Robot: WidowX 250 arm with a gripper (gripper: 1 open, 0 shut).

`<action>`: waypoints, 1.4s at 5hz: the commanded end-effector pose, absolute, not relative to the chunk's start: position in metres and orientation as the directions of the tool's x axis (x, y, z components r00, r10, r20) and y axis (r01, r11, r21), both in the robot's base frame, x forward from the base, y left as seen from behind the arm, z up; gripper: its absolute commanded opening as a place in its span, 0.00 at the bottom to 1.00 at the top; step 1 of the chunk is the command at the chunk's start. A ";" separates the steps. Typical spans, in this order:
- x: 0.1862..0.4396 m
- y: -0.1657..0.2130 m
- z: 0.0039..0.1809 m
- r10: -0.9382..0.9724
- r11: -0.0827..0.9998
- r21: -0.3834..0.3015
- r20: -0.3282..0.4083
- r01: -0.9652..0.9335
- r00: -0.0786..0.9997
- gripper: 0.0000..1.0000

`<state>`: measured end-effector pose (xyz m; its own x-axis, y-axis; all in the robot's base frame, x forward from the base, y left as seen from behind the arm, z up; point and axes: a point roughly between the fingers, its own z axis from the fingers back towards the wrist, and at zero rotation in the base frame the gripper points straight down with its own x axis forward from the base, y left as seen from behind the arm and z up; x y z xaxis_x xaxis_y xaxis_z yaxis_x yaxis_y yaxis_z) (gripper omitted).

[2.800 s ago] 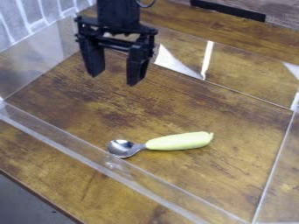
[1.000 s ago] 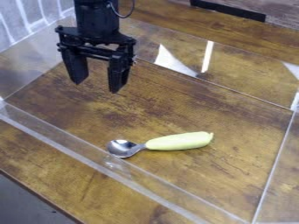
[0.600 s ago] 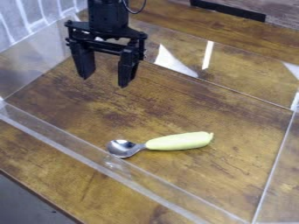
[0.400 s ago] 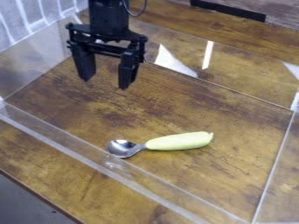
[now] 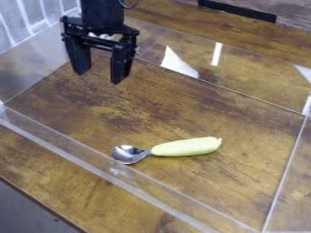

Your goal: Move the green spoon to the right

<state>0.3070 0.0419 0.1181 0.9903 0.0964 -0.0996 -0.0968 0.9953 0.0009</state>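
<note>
The green spoon point(image 5: 170, 148) lies flat on the wooden table near the front clear wall, its yellow-green handle pointing right and its shiny round bowl at the left end. My black gripper point(image 5: 98, 73) hangs at the upper left, well above and behind the spoon. Its two fingers point(image 5: 80, 58) point down and stand apart, open, with nothing between them.
Clear acrylic walls point(image 5: 73, 152) fence the wooden table point(image 5: 206, 105) on the front, left and right sides. A dark strip point(image 5: 243, 9) runs along the back edge.
The gripper has wandered over the back left of the table and now sits slightly further left and back than a moment ago. The spoon has stayed put.
</note>
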 end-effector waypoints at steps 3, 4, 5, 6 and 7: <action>0.311 0.008 0.117 0.285 0.959 0.014 -0.072 -0.285 0.956 1.00; 0.313 0.014 0.116 0.279 0.960 0.018 -0.072 -0.278 0.958 1.00; 0.316 0.024 0.115 0.317 0.949 0.021 -0.062 -0.316 0.947 1.00; 0.309 0.031 0.116 0.292 0.956 0.020 -0.047 -0.291 0.955 1.00; 0.304 0.035 0.120 0.238 0.971 0.010 -0.034 -0.238 0.971 1.00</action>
<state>0.3027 0.0291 0.0999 0.9678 0.2293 -0.1040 -0.2286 0.9733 0.0189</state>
